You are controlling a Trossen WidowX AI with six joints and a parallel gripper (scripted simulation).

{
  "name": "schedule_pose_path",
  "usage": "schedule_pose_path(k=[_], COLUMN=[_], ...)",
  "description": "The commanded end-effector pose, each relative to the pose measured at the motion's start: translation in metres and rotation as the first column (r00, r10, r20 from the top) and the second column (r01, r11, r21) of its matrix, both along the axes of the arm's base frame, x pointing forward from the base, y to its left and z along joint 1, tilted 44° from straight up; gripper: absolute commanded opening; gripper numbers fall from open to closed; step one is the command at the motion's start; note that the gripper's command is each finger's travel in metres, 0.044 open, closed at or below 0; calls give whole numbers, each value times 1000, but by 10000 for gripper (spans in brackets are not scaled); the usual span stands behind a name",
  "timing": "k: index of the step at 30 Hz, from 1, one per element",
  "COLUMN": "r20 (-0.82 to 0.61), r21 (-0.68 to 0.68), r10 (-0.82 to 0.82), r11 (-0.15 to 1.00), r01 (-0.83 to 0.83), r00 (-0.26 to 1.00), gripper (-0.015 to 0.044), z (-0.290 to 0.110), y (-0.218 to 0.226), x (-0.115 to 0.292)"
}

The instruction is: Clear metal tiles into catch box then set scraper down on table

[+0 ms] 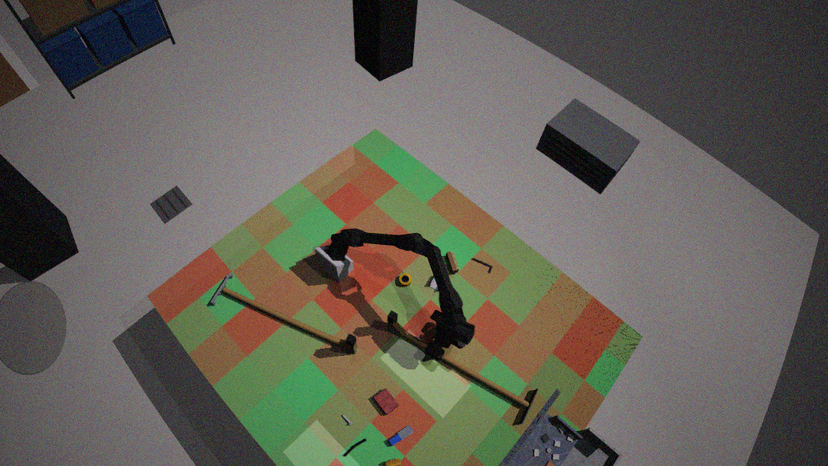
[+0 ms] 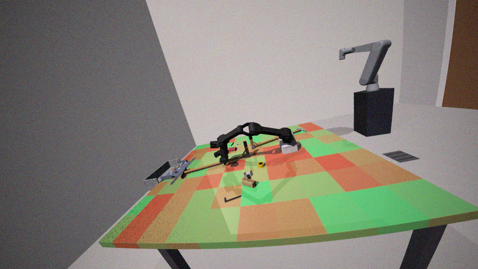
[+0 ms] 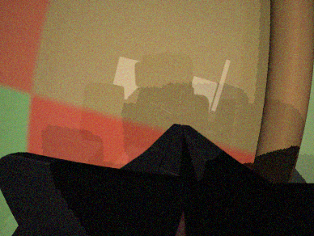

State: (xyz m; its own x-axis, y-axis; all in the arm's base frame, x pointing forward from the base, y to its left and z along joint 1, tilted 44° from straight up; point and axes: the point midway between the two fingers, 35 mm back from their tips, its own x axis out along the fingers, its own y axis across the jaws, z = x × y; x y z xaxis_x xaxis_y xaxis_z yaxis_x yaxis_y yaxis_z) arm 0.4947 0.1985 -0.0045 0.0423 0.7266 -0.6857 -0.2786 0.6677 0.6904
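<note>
The long scraper [image 1: 486, 383] [image 2: 203, 167] [image 3: 289, 61] has a wooden handle and a dark cross blade. It lies on the table, blade end near the steel bench plate [image 1: 521, 444]. My gripper [image 1: 431, 353] [image 2: 225, 163] [image 3: 179, 132] is shut with nothing between its fingertips. It is low at the handle, which runs just right of the fingertips in the wrist view; whether they touch I cannot tell. Several pale metal tiles [image 1: 536, 452] lie on the plate. The catch box [image 1: 605, 444] [image 2: 151, 181] is at its far end. The top view cuts off part of the plate.
A second wooden-handled tool [image 1: 283, 317] with a grey crosspiece lies at the left. A yellow ring [image 1: 404, 279] [image 2: 260, 165], a wooden block [image 1: 451, 262] [image 2: 248, 182], a black hex key [image 1: 482, 264] [image 2: 232, 199], a red block [image 1: 384, 400] and a blue-grey block [image 1: 400, 436] lie around.
</note>
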Motion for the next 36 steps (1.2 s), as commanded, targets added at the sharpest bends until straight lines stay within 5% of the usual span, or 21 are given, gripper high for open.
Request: schedule_pose_path(k=[1, 36], r20=[3, 4], r21=[-3, -5], r10=[3, 4], r11=[1000, 1000], r01=[-3, -4], r00=[1000, 1000], gripper=[0, 0], z=[-3, -27], y=[-2, -24], x=[2, 16])
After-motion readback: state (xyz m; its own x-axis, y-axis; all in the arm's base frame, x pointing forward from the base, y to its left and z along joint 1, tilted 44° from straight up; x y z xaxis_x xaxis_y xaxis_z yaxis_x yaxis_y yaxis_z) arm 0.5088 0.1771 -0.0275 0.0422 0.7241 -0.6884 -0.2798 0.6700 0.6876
